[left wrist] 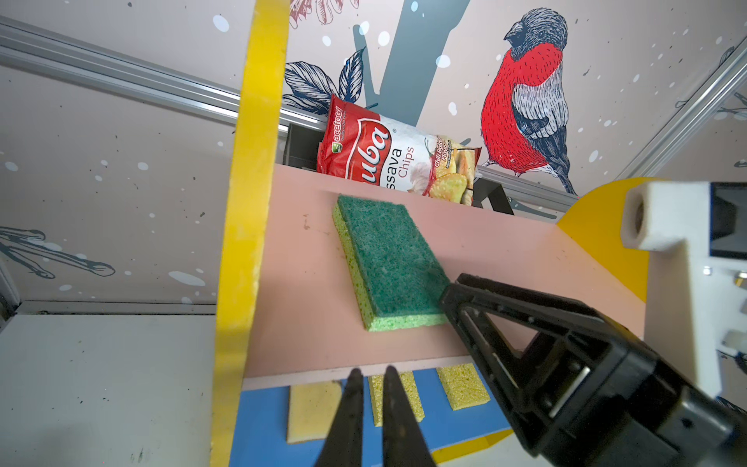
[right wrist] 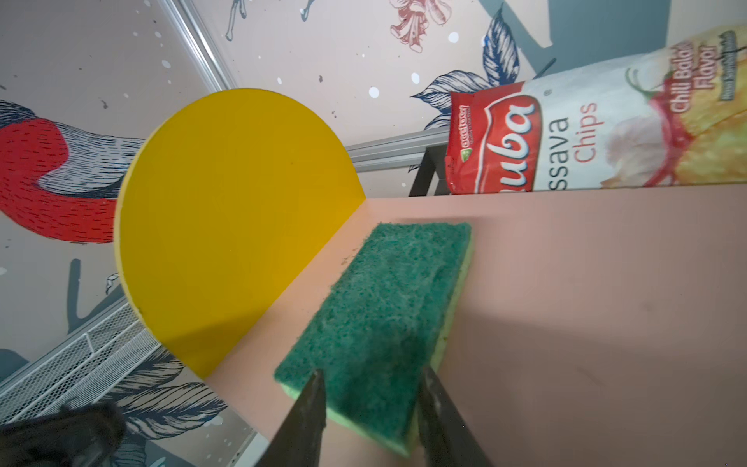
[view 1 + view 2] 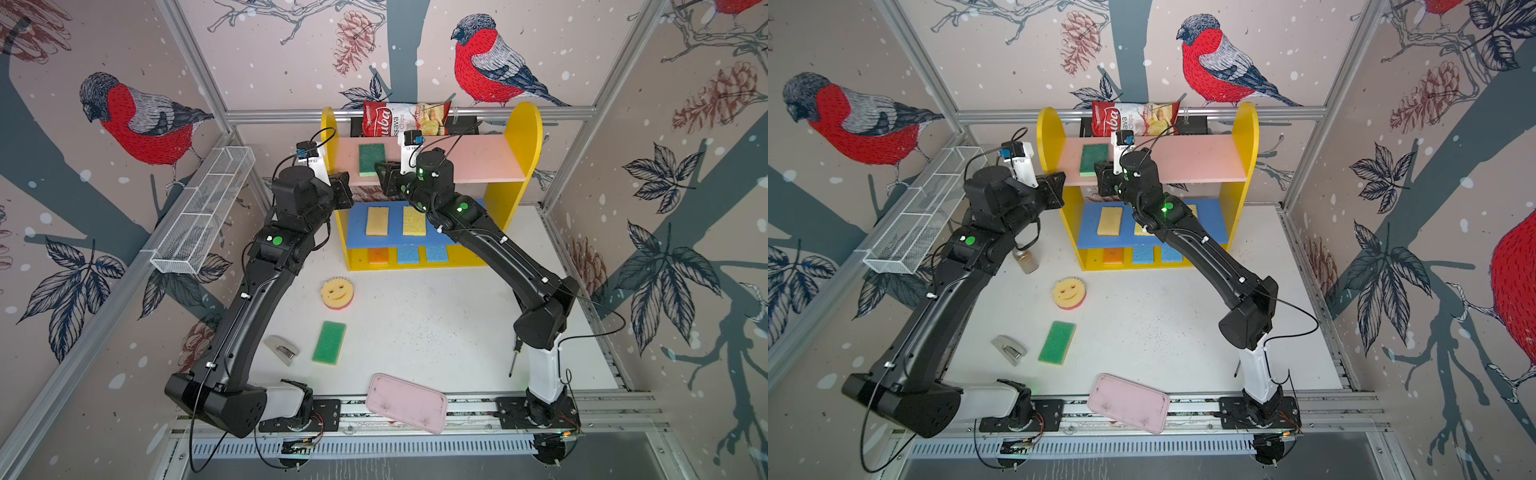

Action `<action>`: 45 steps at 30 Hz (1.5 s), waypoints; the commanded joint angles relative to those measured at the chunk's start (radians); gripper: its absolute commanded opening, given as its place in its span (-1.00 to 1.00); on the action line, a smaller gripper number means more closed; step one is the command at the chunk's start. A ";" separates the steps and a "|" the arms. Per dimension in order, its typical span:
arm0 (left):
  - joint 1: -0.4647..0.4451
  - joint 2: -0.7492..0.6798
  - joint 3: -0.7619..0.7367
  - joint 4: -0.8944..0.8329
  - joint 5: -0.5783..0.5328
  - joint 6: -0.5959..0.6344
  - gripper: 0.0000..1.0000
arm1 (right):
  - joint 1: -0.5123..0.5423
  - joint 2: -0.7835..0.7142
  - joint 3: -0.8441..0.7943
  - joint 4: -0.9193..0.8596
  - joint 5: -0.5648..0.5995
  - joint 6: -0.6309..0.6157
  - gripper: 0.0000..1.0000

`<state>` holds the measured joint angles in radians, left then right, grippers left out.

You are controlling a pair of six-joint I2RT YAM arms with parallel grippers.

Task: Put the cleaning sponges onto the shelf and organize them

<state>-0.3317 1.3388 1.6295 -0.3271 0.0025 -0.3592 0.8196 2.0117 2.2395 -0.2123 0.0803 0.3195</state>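
The shelf (image 3: 525, 137) stands at the back of the table. A green sponge (image 3: 371, 159) (image 2: 380, 307) lies flat on its pink upper board. My right gripper (image 3: 380, 170) (image 2: 370, 374) is part open across that sponge's near end, one finger at each long side. My left gripper (image 3: 343, 189) (image 1: 371, 370) is shut and empty, hovering just in front of the pink board's left end. Tan (image 3: 377, 221) and yellow (image 3: 413, 221) sponges lie on the blue board. Orange (image 3: 378, 256) and blue (image 3: 407, 254) ones sit on the base. A smiley sponge (image 3: 337, 293) and a second green sponge (image 3: 329, 343) lie on the table.
A chips bag (image 3: 405, 118) leans behind the shelf. A white wire mesh rack (image 3: 203, 216) hangs on the left rail. A stapler (image 3: 282, 348), a small jar (image 3: 1025, 259) and a pink tray (image 3: 406, 402) lie at the table's left and front.
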 commanded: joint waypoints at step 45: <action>0.006 0.005 -0.012 0.028 0.016 -0.017 -0.68 | -0.024 -0.100 -0.122 0.028 0.029 0.041 -0.10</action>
<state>-0.3275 1.3460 1.6112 -0.3271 0.0189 -0.3695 0.7986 1.9484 2.1567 -0.1951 0.0746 0.3470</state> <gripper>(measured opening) 0.162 0.449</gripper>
